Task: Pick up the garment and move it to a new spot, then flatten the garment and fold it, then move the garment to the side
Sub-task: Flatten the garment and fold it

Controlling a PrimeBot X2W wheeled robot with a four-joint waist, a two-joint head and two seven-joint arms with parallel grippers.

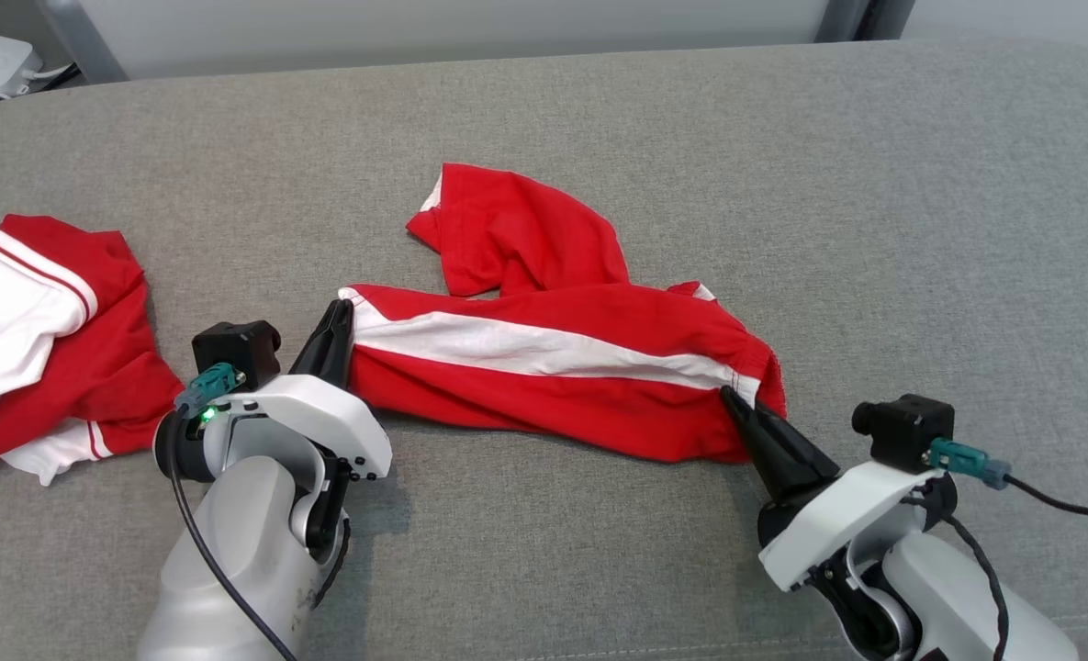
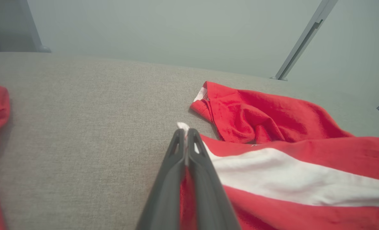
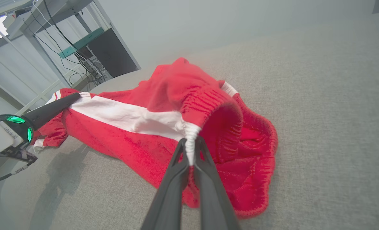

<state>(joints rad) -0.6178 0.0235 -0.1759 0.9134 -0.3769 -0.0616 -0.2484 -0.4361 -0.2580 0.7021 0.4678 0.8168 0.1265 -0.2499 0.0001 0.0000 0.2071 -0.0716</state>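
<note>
Grey cloth-covered counter (image 1: pixel 599 119) across the whole head view.

At the counter's left end: a second red-and-white garment (image 1: pixel 48 340), crumpled, with white cloth showing on top, lying apart from the task's piece.

Further in from that end, toward the counter's front edge: the left fingers (image 1: pixel 336 321), pressed fully together and pinching the white-striped corner of the garment (image 1: pixel 553 367). Seen from the left wrist, a sliver of red cloth and a tuft of white caught between the two dark fingers (image 2: pixel 180 140). Green light (image 1: pixel 206 415) glowing on the wrist behind them.

Across the counter's middle: the garment itself, red shorts with a white side stripe, stretched left to right between both grips and held up off the grey cloth along that edge. One leg flopped back toward the counter's far edge, a bit of white showing at its hem.

Toward the counter's right end, again near the front edge: the right fingers (image 1: pixel 734 400), closed tight on the gathered waistband where the white stripe meets the elastic, with the waist opening gaping just beside them. Black cable (image 1: pixel 1058 503) trailing from the right wrist toward the counter's right end.
</note>
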